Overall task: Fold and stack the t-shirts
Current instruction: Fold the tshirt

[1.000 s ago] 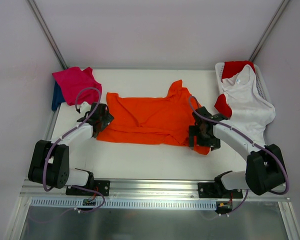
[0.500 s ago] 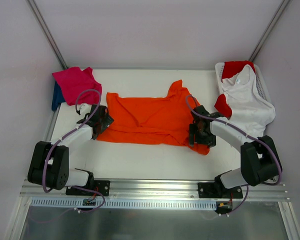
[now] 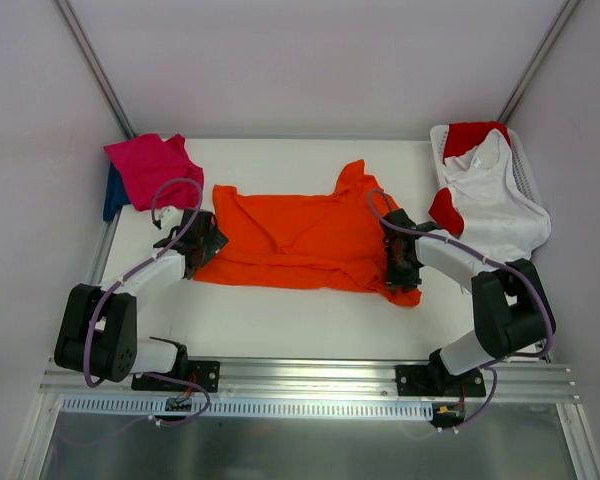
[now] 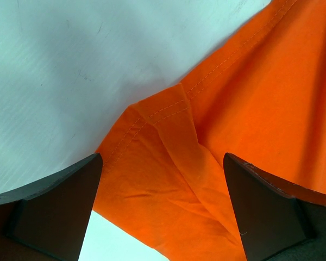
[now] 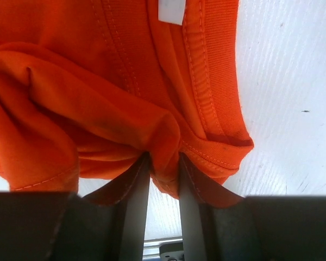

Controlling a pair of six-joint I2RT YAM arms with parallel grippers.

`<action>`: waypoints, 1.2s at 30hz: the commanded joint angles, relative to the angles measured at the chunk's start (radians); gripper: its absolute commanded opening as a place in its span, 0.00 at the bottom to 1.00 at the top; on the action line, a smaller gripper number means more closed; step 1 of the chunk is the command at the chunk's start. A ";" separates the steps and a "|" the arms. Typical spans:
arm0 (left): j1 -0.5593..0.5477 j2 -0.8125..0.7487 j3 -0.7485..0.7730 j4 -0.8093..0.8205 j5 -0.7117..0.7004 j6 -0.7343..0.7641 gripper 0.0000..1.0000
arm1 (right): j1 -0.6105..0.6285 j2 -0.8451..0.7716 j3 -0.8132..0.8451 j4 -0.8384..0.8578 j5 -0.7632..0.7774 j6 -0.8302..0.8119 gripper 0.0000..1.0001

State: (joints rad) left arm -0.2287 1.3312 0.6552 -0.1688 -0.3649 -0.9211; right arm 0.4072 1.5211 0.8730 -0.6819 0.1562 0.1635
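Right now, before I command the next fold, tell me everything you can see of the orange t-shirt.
The orange t-shirt is bright, plain soft cloth with stitched hems. It lies spread sideways and wrinkled on the white table, one sleeve pointing toward the far edge. The right wrist view shows its ribbed collar and a white label. The right gripper is shut on a bunched fold by the collar. The left gripper is open, straddling a hem corner at the opposite end.
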 commanded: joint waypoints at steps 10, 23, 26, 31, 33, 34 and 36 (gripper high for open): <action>-0.011 0.008 -0.005 0.006 -0.011 0.024 0.94 | -0.005 -0.091 0.034 -0.079 0.008 -0.002 0.28; -0.011 0.026 -0.006 0.005 -0.008 0.024 0.95 | -0.005 -0.124 0.149 -0.162 0.045 -0.024 0.01; -0.011 0.025 -0.011 0.005 -0.009 0.025 0.95 | -0.005 -0.101 0.173 -0.160 0.051 -0.032 0.00; -0.009 0.026 -0.022 0.006 -0.012 0.025 0.95 | -0.005 -0.015 0.218 -0.133 0.068 -0.051 0.00; -0.009 0.026 -0.026 0.006 -0.014 0.025 0.95 | -0.005 0.039 0.245 -0.114 0.081 -0.065 0.01; -0.009 0.028 -0.026 0.006 -0.016 0.025 0.95 | -0.005 0.059 0.259 -0.111 0.089 -0.070 0.00; -0.011 0.025 -0.031 0.005 -0.017 0.025 0.95 | -0.014 0.120 0.308 -0.107 0.108 -0.084 0.00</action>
State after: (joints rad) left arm -0.2302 1.3556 0.6365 -0.1665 -0.3660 -0.9054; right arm 0.4061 1.5784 1.1049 -0.7975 0.2146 0.1146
